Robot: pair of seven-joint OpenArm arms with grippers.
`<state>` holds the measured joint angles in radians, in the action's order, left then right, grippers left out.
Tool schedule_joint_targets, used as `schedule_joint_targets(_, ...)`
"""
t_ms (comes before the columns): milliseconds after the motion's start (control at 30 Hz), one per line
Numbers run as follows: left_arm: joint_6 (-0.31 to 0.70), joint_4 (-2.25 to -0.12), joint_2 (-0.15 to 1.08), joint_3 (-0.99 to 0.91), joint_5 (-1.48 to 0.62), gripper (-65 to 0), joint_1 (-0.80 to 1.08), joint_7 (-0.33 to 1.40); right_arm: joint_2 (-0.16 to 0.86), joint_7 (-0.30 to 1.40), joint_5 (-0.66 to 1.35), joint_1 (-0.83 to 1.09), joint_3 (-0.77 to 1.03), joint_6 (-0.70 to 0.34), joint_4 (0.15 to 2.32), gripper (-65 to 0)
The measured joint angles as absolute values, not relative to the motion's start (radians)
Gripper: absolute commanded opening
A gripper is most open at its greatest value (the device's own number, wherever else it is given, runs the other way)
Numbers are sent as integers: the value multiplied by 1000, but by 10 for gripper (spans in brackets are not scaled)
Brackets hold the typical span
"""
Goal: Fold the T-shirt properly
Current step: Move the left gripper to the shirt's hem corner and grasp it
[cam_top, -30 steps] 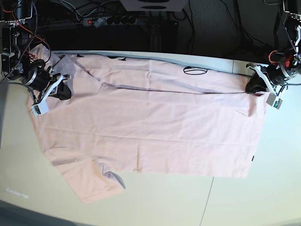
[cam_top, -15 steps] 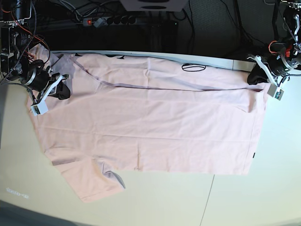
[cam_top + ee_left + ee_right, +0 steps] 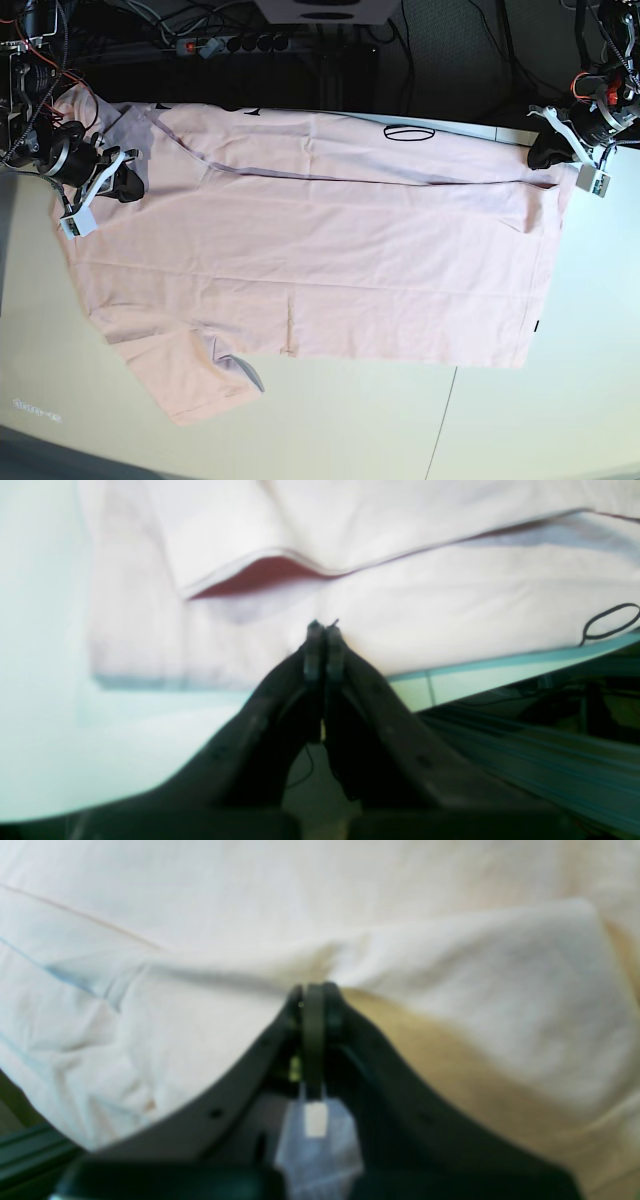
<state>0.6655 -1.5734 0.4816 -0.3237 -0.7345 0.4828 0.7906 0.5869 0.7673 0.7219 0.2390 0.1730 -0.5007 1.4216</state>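
Observation:
The pale pink T-shirt (image 3: 330,260) lies spread on the white table (image 3: 560,400), with one layer folded over along a line near the far edge. A loop of black lettering (image 3: 410,132) shows on the far strip. My left gripper (image 3: 548,155) is at the shirt's far right corner. In the left wrist view it (image 3: 322,630) is shut, tips against the shirt's (image 3: 450,595) edge. My right gripper (image 3: 122,185) is at the shirt's far left. In the right wrist view it (image 3: 314,995) is shut on puckered cloth (image 3: 200,915).
A sleeve (image 3: 195,385) sticks out at the shirt's near left. The shirt's far strip reaches the table's back edge (image 3: 480,127). Behind it are a power strip (image 3: 235,43), cables and dark equipment. Bare table lies near and to the right.
Both grippers have moved toward the table's far edge, and the whole shirt has slid that way with them. The fold line now sits closer to the back edge.

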Motion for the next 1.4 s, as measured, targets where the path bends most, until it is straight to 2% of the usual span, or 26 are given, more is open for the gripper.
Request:
schedule_joint_targets(200,690,-1671,475,-455,-797,-650,487,950,587,762,720,241,173,-501,1422,-650)
schedule_joint_targets(233,690,-1713,474,-488,-832,-615,474,953,587,762,720,241,173,-501,1422,-650)
schedule_joint_targets(367,688,-1851,545,-550,-946,-312,370,909,587,760,719,241,173,-501,1422,-650)
schedule_joint_targets(400,688,-1852,564,-551,-944,-286,347,882,587,761,719,241,173,-501,1422,-650)
schedule_joint_targets(533,688,-1789,610,-509,-885,-284,250,814,587,760,714,241,173,-501,1422,-650)
schedule_joint_targets(667,688,-1637,651,-376,-880,-284,76,799,587,760,707,235,173,-501,1422,-650)
schedule_joint_targets(900,689,-1203,636,-130,-847,-284,-265,783,587,760,696,234,173,-500,1423,-650)
schedule_joint_targets(1133,688,-724,636,30,-828,-284,-565,731,587,760,689,234,173,-500,1423,-650)
schedule_joint_targets(1267,688,-520,598,83,-810,-284,-664,730,587,760,689,235,173,-500,1423,-650)
schedule_joint_targets(1400,689,-405,553,105,-754,-285,-693,720,587,760,688,236,173,-501,1423,-650)
